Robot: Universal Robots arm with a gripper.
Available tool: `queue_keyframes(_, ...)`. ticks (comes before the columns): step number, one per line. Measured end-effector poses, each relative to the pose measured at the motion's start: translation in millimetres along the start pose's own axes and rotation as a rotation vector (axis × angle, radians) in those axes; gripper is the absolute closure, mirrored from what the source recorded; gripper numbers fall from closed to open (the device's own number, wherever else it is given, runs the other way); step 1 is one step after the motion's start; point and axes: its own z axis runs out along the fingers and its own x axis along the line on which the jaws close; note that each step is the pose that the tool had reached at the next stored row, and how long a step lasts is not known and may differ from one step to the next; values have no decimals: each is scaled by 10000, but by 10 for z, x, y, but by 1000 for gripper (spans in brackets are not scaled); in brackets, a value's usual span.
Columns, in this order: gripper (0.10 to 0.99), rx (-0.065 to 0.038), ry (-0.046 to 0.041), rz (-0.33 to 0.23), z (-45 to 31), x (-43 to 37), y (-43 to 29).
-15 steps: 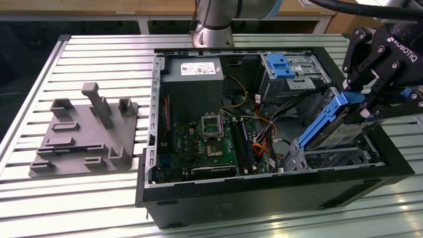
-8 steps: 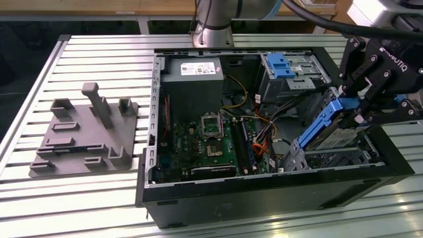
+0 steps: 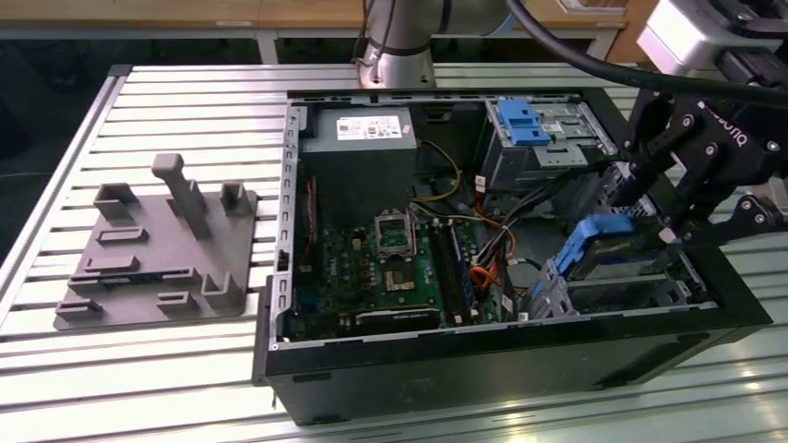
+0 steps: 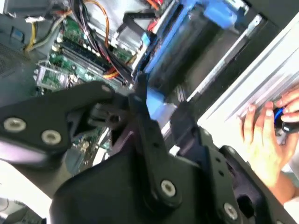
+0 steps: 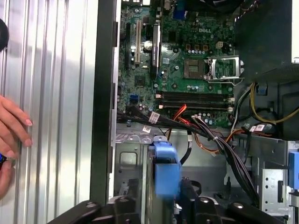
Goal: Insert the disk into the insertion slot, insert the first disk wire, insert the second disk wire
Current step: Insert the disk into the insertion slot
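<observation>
Your arm reaches in from the exterior view's right with its black gripper (image 5: 161, 196) angled down over the open black computer case (image 3: 493, 349), 2 fingers parted, having just let go of the flat silver hard drive in its bright blue plastic frame (image 3: 593, 242). That drive is tilted just above the low perforated silver-grey metal cage (image 3: 622, 293) in the case's near corner on that same side, beside the green motherboard (image 3: 394, 268).

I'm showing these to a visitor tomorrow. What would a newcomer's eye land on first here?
The open computer case, its green motherboard bare, on the slatted table. At the exterior view's right the gripper has just let go of the blue-framed disk at the insertion slot. A person's hand rests on the table nearby.
</observation>
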Motion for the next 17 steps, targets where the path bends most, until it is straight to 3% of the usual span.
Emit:
queue_keyframes(3,529,0,15,0,2,1,0)
queue_keyframes(17,529,-2,108,-5,1,0,0)
